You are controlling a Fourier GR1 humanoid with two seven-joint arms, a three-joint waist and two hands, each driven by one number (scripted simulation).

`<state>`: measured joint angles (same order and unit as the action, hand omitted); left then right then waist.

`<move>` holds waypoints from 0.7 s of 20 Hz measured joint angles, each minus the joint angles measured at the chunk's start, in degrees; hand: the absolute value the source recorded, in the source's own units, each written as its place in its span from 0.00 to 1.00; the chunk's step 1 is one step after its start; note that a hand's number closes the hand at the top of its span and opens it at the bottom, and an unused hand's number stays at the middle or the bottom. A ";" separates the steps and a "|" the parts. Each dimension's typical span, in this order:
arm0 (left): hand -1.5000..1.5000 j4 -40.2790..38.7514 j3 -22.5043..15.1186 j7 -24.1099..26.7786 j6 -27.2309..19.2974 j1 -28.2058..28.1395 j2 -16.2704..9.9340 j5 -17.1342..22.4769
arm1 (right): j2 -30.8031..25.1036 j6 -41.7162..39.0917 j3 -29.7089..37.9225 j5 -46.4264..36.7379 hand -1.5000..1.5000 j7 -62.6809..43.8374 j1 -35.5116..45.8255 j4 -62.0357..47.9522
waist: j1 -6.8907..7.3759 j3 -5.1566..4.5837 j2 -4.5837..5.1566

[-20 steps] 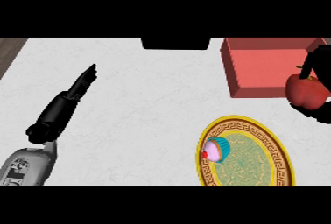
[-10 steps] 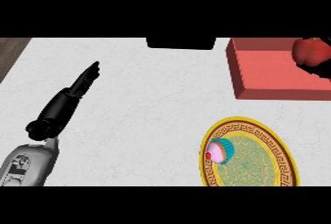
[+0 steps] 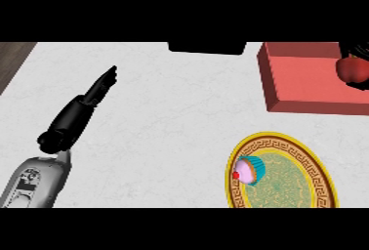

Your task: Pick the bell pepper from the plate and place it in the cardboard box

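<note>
The red bell pepper (image 3: 352, 69) sits at the far right of the scene, over the inside of the red-walled cardboard box (image 3: 302, 105) — whether it rests on the box floor or hangs just above it cannot be told. The right hand (image 3: 356, 49) shows only as dark fingers at the pepper's far side, touching it at the view's right edge; they appear curled about the pepper, though most of the hand is hidden.

On the near right of the white counter (image 3: 166, 122) lies a yellow-rimmed plate (image 3: 320, 171) with a green patterned centre. A pink-frosted cupcake (image 3: 248, 170) in a teal wrapper lies on the plate's left part.

The left hand (image 3: 97, 90) is at the left, well apart from box and plate — fingers straight, pointing far and slightly right, holding nothing. A dark block (image 3: 205, 47) stands at the counter's far edge.
</note>
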<state>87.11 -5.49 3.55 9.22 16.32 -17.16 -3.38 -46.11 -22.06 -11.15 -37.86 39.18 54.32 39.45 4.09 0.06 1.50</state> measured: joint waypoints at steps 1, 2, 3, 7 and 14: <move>0.50 -0.17 -0.21 0.11 -0.13 0.16 0.30 -0.23 | 0.23 0.42 -0.96 -1.51 1.00 0.38 0.82 -2.01 | 0.12 0.01 0.06; 0.50 -0.21 -0.20 0.20 0.10 0.33 0.19 -0.23 | 0.04 0.43 -1.73 -2.75 0.00 0.95 1.64 -4.10 | 0.33 0.02 0.15; 0.50 -0.55 -0.05 0.62 0.14 0.33 0.09 -0.33 | -0.11 0.55 -2.53 -3.83 0.00 1.85 2.27 -5.94 | 0.48 0.02 0.24; 0.50 -0.55 0.12 0.91 0.43 0.03 -0.10 -0.48 | -0.05 1.13 -5.13 -6.10 0.00 6.87 4.15 -11.15 | 0.52 0.07 0.21; 0.50 -0.23 1.14 0.67 1.01 0.25 -0.51 0.37 | 3.44 0.69 0.50 2.95 0.00 11.46 6.27 -16.85 | 0.44 0.22 0.16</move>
<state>86.87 -4.35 4.23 10.23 16.57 -17.67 -3.01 -42.67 -21.37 -10.66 -34.91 50.64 60.59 22.60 4.53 0.28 1.66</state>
